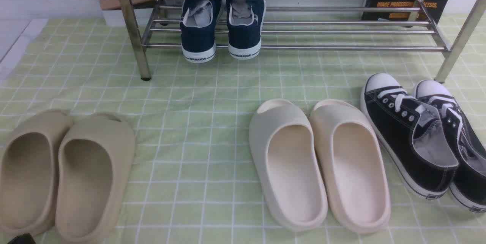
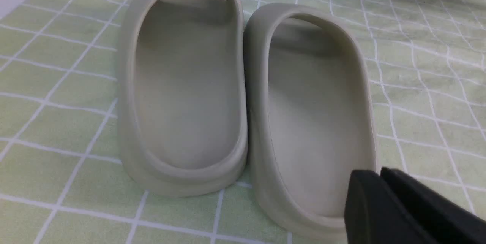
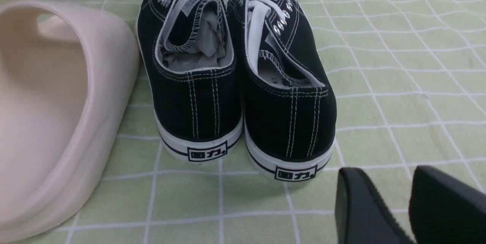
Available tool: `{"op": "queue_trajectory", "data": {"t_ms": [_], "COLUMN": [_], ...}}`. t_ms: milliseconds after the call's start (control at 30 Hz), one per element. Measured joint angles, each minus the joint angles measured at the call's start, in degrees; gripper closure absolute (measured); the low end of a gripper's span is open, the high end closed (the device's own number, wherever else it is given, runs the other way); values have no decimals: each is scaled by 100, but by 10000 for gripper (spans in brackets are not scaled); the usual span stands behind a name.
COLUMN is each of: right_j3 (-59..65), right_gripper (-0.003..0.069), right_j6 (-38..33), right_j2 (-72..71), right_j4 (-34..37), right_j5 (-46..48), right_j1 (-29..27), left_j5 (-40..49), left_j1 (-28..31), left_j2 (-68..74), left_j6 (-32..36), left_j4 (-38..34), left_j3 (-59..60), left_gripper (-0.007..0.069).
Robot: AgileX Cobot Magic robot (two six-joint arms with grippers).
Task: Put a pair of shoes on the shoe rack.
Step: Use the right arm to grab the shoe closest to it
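The two black sneakers stand side by side on the green checked cloth at the front right, toes towards the rack: the left one [image 1: 408, 137] [image 3: 193, 84] and the right one [image 1: 461, 141] [image 3: 288, 95]. The chrome shoe rack [image 1: 300, 31] stands at the back. My right gripper [image 3: 387, 173] is open and empty, low over the cloth just behind the right sneaker's heel. My left gripper [image 2: 379, 173] is shut and empty, at the heel of a beige slide [image 2: 315, 122]. Only a black tip of it [image 1: 21, 239] shows in the front view.
Navy sneakers [image 1: 222, 23] marked WARRIOR sit on the rack's lower bars at the left. A beige pair of slides [image 1: 64, 171] lies front left and a cream pair [image 1: 319, 164] in the middle, touching the black sneakers' side [image 3: 57, 103]. A rack leg [image 1: 453, 54] stands just beyond the sneakers.
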Motion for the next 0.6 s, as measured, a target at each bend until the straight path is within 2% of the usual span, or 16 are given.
{"op": "queue_trajectory", "data": {"t_ms": [467, 600], "right_j3": [0, 0], "right_gripper": [419, 419], "right_j6": [0, 86], "right_j2": [0, 0], "right_j4": [0, 277], "right_j5": [0, 0], "right_j1": [0, 0], "left_j5": [0, 0], "left_j1": [0, 0], "left_j2": [0, 0], "left_j6": [0, 0], "left_j4": [0, 0], "left_j3": [0, 0], "left_gripper": [563, 561]}}
